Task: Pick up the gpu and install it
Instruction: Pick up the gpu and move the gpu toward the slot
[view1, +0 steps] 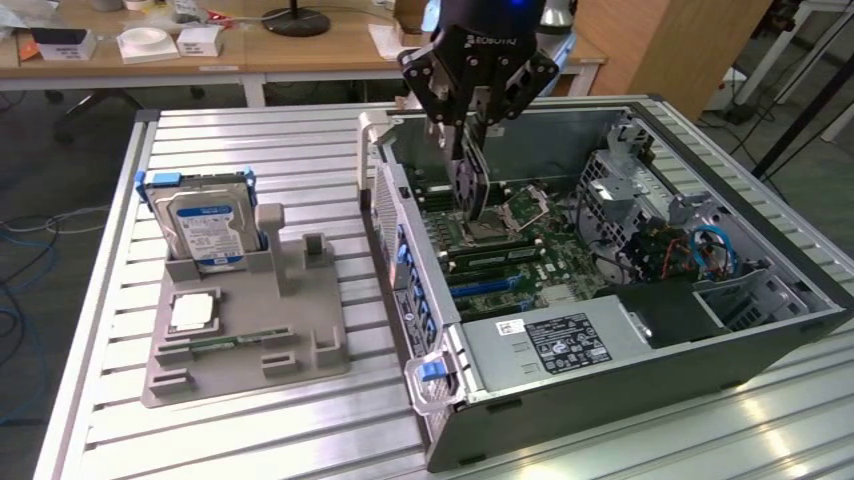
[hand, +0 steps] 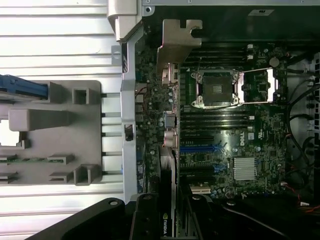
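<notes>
The gpu (view1: 470, 188) is a thin dark card hanging on edge from my gripper (view1: 469, 148), whose jaws are shut on its upper end. It hangs inside the open computer case (view1: 747, 340), just above the motherboard (view1: 514, 255) and close to the case's rear wall. In the wrist view the gpu (hand: 169, 165) is seen edge-on. Its silver bracket (hand: 177, 42) is at the far end, over the slot area beside the CPU socket (hand: 217, 89). My gripper (hand: 167, 222) holds the near end.
On the slatted table, a grey holder (view1: 240, 330) at the exterior view's left carries a silver hard drive (view1: 203, 222), a processor chip (view1: 196, 312) and a green memory stick (view1: 214, 345). A power supply (view1: 561, 340) and cables (view1: 707, 250) fill the case's near and right parts.
</notes>
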